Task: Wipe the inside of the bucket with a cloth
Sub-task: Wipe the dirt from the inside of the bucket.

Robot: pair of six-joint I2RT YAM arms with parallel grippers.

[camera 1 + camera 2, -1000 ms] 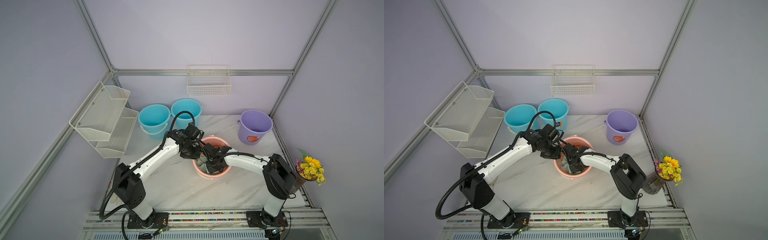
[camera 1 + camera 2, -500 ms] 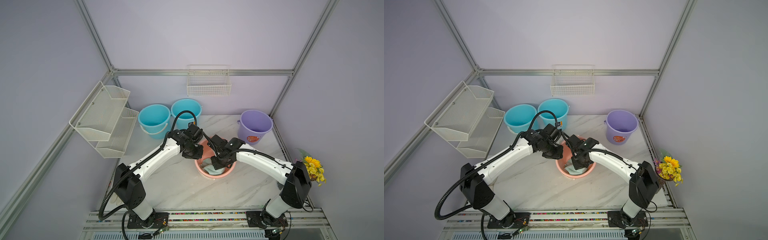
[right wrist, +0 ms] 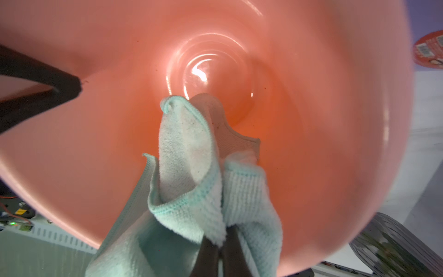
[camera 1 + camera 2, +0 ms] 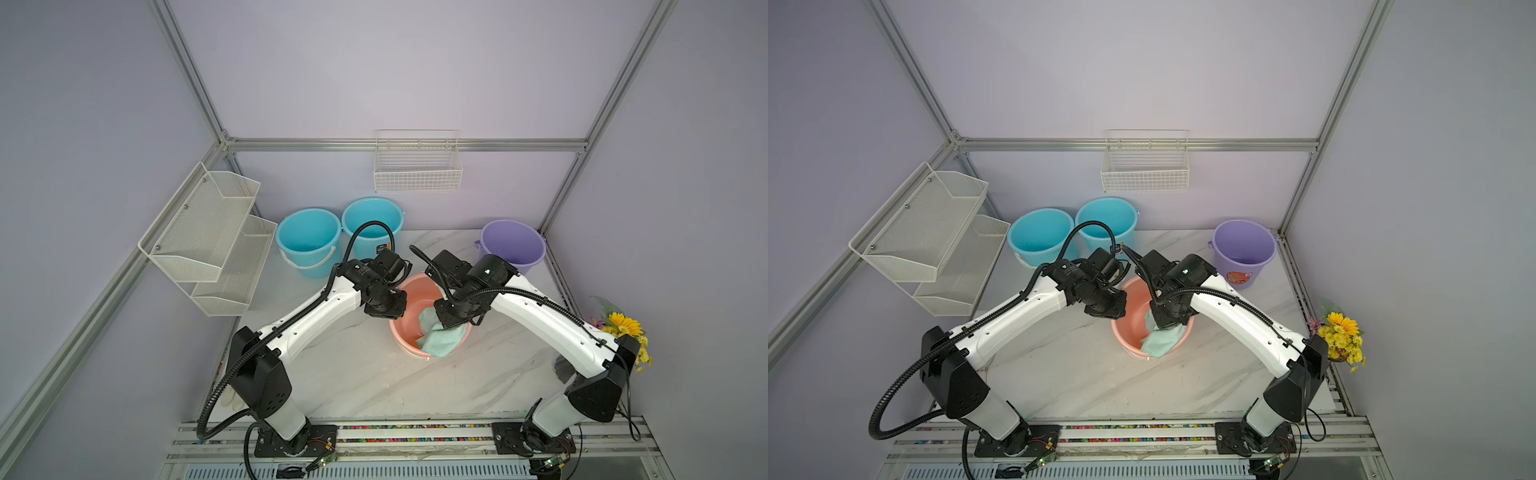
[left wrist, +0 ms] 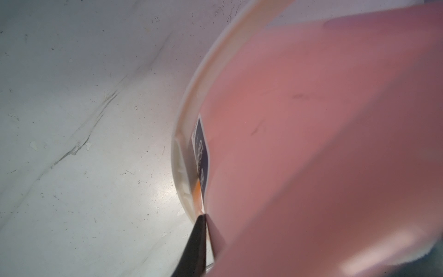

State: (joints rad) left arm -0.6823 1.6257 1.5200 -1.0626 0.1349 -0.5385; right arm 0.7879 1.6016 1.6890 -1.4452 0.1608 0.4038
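Cloth (image 3: 191,172) is bunched in your right gripper (image 3: 223,236), whose fingers are pressed together on a fold of it. Part of it hangs inside the pink bucket (image 4: 405,305) and part drapes over the rim nearest the arm bases, as both top views show. Your left gripper (image 5: 205,215) pinches the bucket's rim, one finger outside and one against the inner wall. You have the bucket on the marble table (image 4: 353,374), between the two arms.
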